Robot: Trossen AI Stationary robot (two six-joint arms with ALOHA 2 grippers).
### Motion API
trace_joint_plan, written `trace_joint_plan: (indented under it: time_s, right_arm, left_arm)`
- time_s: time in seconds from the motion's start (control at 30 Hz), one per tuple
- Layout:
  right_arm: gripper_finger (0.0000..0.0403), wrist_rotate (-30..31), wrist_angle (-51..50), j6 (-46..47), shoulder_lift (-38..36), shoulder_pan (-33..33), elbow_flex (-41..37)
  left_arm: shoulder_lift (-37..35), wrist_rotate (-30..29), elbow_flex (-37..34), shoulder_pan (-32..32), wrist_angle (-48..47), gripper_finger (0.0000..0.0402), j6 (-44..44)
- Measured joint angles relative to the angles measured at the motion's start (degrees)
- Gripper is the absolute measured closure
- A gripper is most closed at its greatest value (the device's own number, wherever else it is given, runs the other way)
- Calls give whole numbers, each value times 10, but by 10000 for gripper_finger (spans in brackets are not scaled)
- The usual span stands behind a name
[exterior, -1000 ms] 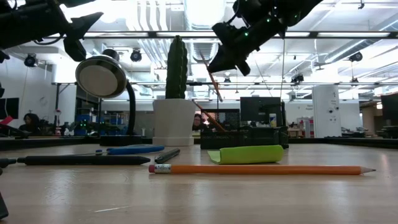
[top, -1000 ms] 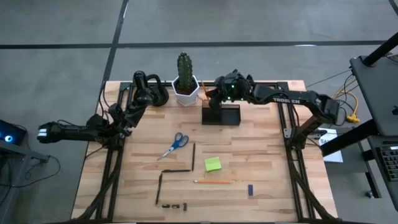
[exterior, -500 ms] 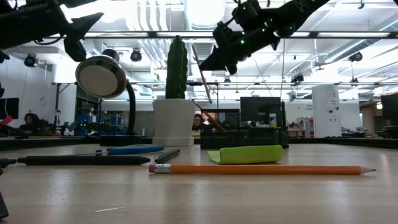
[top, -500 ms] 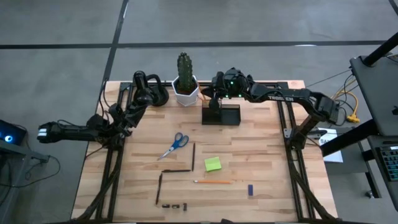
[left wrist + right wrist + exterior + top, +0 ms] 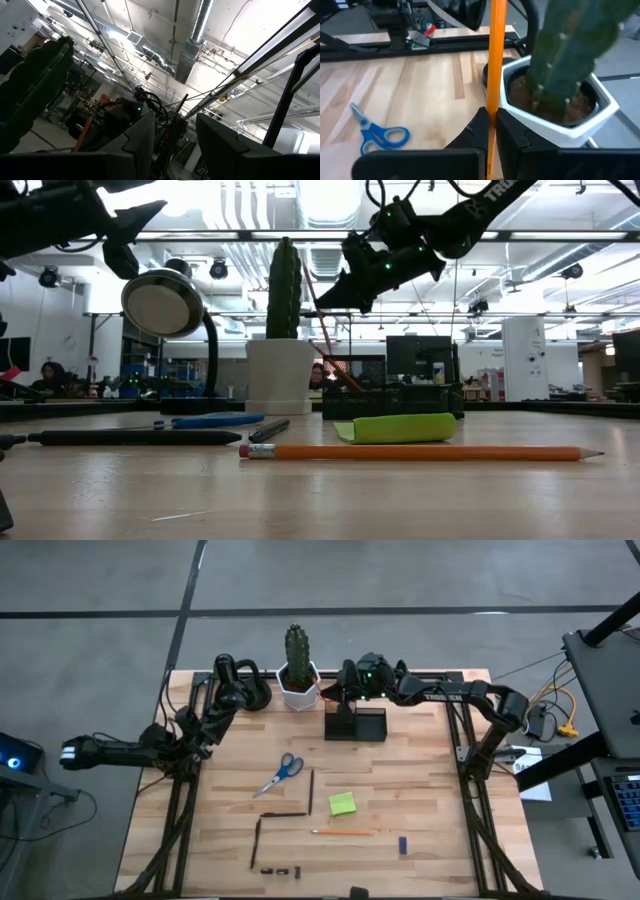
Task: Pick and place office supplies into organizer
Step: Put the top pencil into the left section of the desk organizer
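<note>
My right gripper hovers over the left end of the dark organizer, next to the cactus pot, and is shut on an orange pencil. In the low view another pencil leans in the organizer. Blue-handled scissors, dark pens, a lime-green pad, an orange pencil, a blue block and black clips lie on the table. My left gripper is open and empty, raised at the table's left. My right gripper pinches the orange pencil's shaft between its two fingers. The longer part of the pencil sticks out beyond the fingertips, past the pot. In the low view the pencil slants above the organizer, clear of the table. Its lower end does not show.
A white hexagonal pot with a tall cactus stands just left of the organizer, close to the held pencil. A black rounded lamp-like gadget stands at the far left. Dark frame rails run along both table sides.
My right gripper has gone toward the table's left, nearer the cactus pot, and has tipped toward level, still shut on the pencil. The pencil has swung with it toward the cactus. My left arm has kept still.
</note>
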Motion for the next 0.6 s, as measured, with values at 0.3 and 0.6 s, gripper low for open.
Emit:
trace_joint_plan:
  time_s: [0.3, 0.6]
  right_arm:
    - [394, -47, 0, -31, 6, -21, -14]
    - [394, -97, -6, -49, 35, -29, -14]
  left_arm:
    - [0, 0, 0, 0, 0, 272, 0]
    - [0, -2, 0, 0, 0, 272, 0]
